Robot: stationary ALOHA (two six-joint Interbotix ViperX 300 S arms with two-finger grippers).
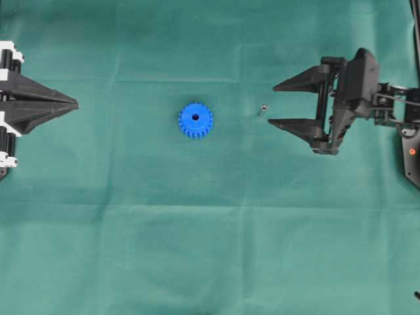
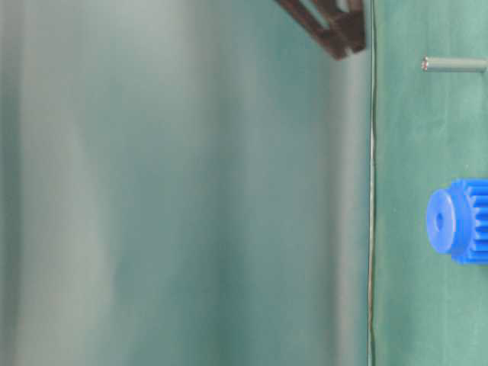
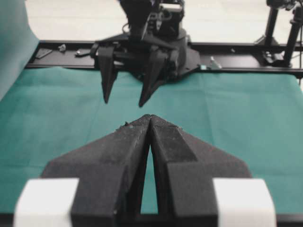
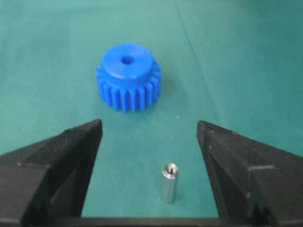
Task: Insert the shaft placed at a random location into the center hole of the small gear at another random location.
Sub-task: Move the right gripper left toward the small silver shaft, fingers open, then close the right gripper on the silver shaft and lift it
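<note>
- The left pincer (image 1: 73,103) is at the far left edge of the overhead view. Its two black, wedge-shaped fingers are pressed together to one sharp point, clenched on nothing. In its own wrist view (image 3: 150,118) the finger surfaces look rough and matte, and white blocks sit at the base.
- The desk (image 1: 197,249) is covered with a green cloth of fine weave, with soft fold lines across it.
- The gear (image 1: 195,120) lies flat on the cloth, near the middle of the overhead view. It is bright blue plastic, with short straight teeth all around and a smooth round hub on top. In the right wrist view the gear (image 4: 128,76) is beyond the fingertips.
- The hole (image 1: 195,117) is a small dark round bore in the middle of the hub, and it faces up.
- The shaft (image 1: 262,109) stands upright on the cloth, to the right of the gear and apart from it. It is a thin silver-grey metal cylinder with a shiny top end, seen clearly in the right wrist view (image 4: 168,182).
- The right pincer (image 1: 272,104) is released, its black pointed fingers spread wide. The shaft is just in front of the gap between the fingertips, and neither finger touches it.
</note>
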